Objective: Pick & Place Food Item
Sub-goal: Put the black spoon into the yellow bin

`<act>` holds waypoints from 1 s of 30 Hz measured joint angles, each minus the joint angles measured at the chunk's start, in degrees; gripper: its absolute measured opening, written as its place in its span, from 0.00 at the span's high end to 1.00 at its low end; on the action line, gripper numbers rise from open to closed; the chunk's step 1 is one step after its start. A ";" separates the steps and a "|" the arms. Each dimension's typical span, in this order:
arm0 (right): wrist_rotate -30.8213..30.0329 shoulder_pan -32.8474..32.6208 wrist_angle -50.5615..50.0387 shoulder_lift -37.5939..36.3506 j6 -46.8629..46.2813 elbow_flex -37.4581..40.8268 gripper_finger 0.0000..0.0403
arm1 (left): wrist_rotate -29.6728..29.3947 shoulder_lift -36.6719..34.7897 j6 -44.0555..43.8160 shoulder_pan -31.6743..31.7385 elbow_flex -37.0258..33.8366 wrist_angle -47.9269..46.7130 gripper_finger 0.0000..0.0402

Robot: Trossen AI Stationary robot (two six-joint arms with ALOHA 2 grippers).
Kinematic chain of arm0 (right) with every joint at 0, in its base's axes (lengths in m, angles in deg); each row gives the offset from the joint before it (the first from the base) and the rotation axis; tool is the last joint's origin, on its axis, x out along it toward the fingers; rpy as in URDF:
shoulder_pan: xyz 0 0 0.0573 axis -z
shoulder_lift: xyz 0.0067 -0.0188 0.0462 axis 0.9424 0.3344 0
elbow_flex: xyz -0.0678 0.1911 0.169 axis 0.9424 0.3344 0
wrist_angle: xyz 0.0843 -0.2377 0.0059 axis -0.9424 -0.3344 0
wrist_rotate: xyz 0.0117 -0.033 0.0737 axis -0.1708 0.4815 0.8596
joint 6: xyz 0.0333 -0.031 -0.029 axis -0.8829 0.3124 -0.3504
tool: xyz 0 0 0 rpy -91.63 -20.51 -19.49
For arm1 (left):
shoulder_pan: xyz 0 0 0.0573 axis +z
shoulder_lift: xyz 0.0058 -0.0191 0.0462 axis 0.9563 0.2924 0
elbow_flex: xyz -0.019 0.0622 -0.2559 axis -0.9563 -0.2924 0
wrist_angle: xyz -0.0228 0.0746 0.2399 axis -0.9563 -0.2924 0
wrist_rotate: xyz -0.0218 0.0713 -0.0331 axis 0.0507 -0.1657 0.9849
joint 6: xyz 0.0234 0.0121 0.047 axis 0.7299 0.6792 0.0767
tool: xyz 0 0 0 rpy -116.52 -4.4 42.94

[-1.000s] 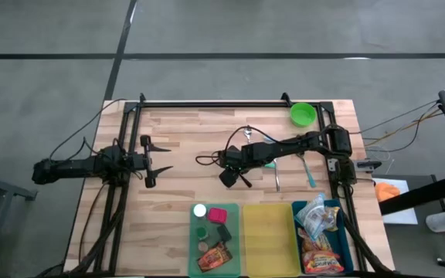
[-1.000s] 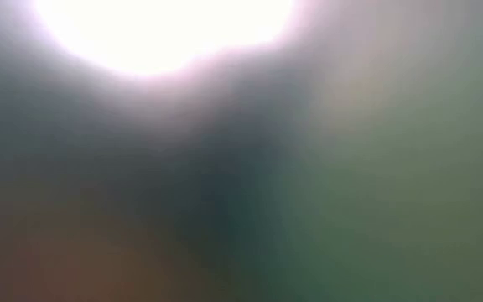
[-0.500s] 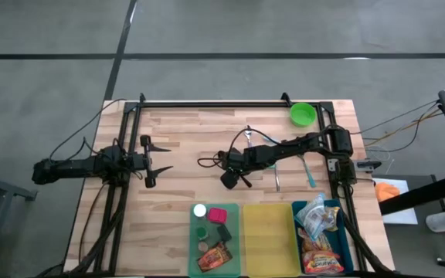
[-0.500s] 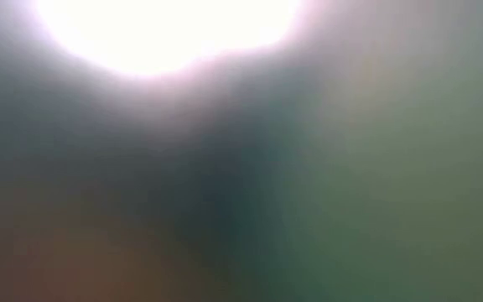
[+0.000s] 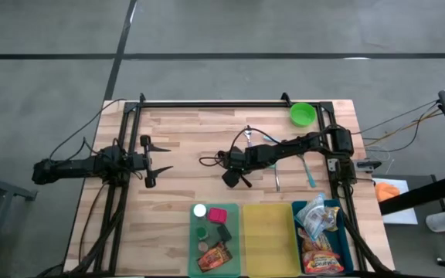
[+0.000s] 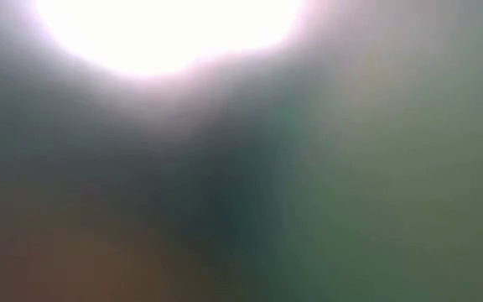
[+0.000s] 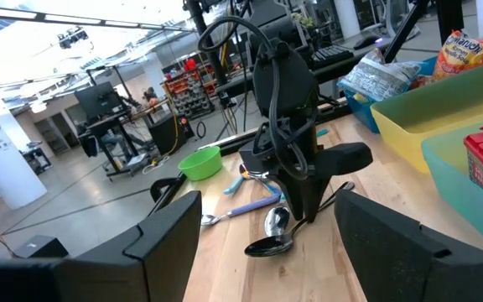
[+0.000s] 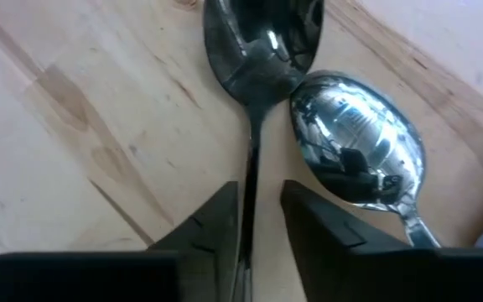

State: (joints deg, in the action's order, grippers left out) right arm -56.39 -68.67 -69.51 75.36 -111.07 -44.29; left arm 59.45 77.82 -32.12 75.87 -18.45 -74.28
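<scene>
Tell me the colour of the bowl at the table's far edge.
Green; the bowl shows best in the high view.

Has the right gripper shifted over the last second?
Yes, slightly. In the high view the right gripper has edged a little toward the green bowl's side, its fingers narrowing around the dark spoon's handle.

Your counter (image 5: 184, 147) is a pale wood-plank top with a black frame (image 5: 207, 103) running along its far edge and both sides. At about one o'clock from its middle sits a green bowl (image 5: 303, 114). Toward three o'clock lie a blue-handled utensil (image 5: 308, 171) and a silver one (image 5: 276, 177) beside it. Near the centre a dark spoon (image 7: 268, 246) and a silver spoon (image 7: 276, 221) rest with their bowls just beside each other. Along the six o'clock edge you have three bins side by side: green (image 5: 192, 239), yellow (image 5: 267, 235) and blue (image 5: 297, 210).
</scene>
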 joint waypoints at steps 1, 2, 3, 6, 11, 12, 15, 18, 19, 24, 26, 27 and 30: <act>-0.10 0.03 -0.06 0.02 0.00 0.02 0.79 | 0.00 0.00 0.00 -0.02 0.00 0.00 0.31; -0.11 0.03 -0.15 0.03 -0.01 0.02 0.82 | -0.01 0.00 0.00 0.00 0.00 0.00 0.31; -0.11 0.03 -0.21 0.03 -0.02 0.04 0.85 | -0.02 0.00 0.00 -0.01 0.00 0.00 0.31; -0.09 0.03 -0.21 0.05 0.00 0.06 0.91 | 0.00 0.00 0.00 -0.02 0.00 0.00 0.31; 0.27 0.03 -0.18 0.07 0.73 0.06 0.96 | 0.00 0.00 0.11 -0.02 0.00 0.00 0.31; 0.27 0.03 -0.16 0.07 0.76 0.06 0.96 | -0.01 0.00 0.11 -0.02 0.00 0.00 0.31; 0.30 0.03 -0.10 0.10 0.79 0.06 0.96 | -0.02 0.00 0.11 -0.02 0.00 0.00 0.31; 0.33 0.03 -0.02 0.08 1.02 0.08 0.95 | -0.02 0.00 0.11 -0.02 0.00 0.00 0.31; 0.34 0.03 0.00 0.00 1.24 0.08 0.95 | -0.02 0.00 0.11 -0.01 0.00 0.00 0.31; 0.50 0.03 -0.78 -0.28 3.58 -0.78 0.95 | 0.00 0.00 0.09 -0.02 0.00 0.00 0.31; 0.34 -0.03 -0.63 -0.70 4.29 -1.09 0.95 | 0.00 0.00 0.09 0.00 0.00 0.00 0.31; 0.35 -0.07 -0.41 -0.94 4.72 -1.26 0.95 | 0.00 0.02 0.09 -0.02 0.00 0.00 0.31; 0.30 -0.19 -0.40 -2.57 6.05 -1.57 0.95 | 0.00 0.02 0.09 -0.02 0.00 -0.01 0.31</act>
State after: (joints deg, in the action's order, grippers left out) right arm -56.09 -68.86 -69.91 72.79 -105.03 -45.86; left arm 59.45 77.84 -32.03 75.85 -18.45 -74.29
